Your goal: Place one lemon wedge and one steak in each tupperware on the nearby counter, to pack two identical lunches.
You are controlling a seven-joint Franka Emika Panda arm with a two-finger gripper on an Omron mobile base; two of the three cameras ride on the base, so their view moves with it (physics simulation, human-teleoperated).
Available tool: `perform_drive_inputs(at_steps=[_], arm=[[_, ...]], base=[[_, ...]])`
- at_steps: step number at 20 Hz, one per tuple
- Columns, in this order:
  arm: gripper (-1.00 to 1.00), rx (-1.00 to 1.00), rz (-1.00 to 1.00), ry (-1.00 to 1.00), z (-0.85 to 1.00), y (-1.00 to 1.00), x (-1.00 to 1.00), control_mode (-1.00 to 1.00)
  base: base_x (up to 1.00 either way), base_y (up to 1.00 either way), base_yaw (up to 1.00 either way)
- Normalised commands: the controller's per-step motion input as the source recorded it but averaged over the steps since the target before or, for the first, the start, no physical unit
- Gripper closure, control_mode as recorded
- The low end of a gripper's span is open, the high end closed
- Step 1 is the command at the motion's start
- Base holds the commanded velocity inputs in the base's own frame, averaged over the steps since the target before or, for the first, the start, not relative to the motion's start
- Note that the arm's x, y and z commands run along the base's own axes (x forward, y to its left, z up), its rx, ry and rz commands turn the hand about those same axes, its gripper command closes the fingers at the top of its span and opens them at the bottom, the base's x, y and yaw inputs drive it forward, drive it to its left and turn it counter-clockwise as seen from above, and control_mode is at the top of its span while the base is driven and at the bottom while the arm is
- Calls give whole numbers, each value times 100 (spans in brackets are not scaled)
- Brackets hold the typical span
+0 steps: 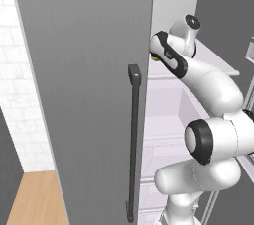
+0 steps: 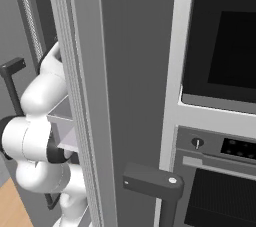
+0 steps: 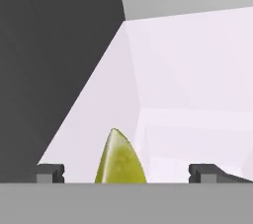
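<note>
Yellow lemon wedge (image 3: 120, 159) between wide-open tool (image 3: 126, 173).

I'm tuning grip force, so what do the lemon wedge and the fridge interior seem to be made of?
Lemon wedge: soft fruit, likely; mottled yellow-green rind with a dull sheen. Fridge interior: probably smooth moulded plastic, a pale, even, faintly glossy surface. The open gripper straddles the wedge.

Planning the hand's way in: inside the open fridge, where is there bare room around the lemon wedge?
Bare pale shelf lies right of the lemon wedge, toward the back wall. It is tight on the left, by the dark door. The open end effector straddles the wedge.
</note>
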Motion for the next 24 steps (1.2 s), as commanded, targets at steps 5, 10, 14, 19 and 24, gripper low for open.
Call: perform_drive_inputs(at_steps=[5, 10, 14, 19, 24], arm=[[-100, 0, 0, 0, -11, 13, 10, -100], [-100, 0, 0, 0, -4, 4, 0, -100], [-100, 0, 0, 0, -4, 0, -1, -100], [100, 0, 0, 0, -13, 0, 0, -100], [100, 0, 0, 0, -17, 0, -5, -100]], base=[[0, 0, 0], [0, 0, 0], [0, 0, 0], [0, 0, 0], [0, 0, 0]])
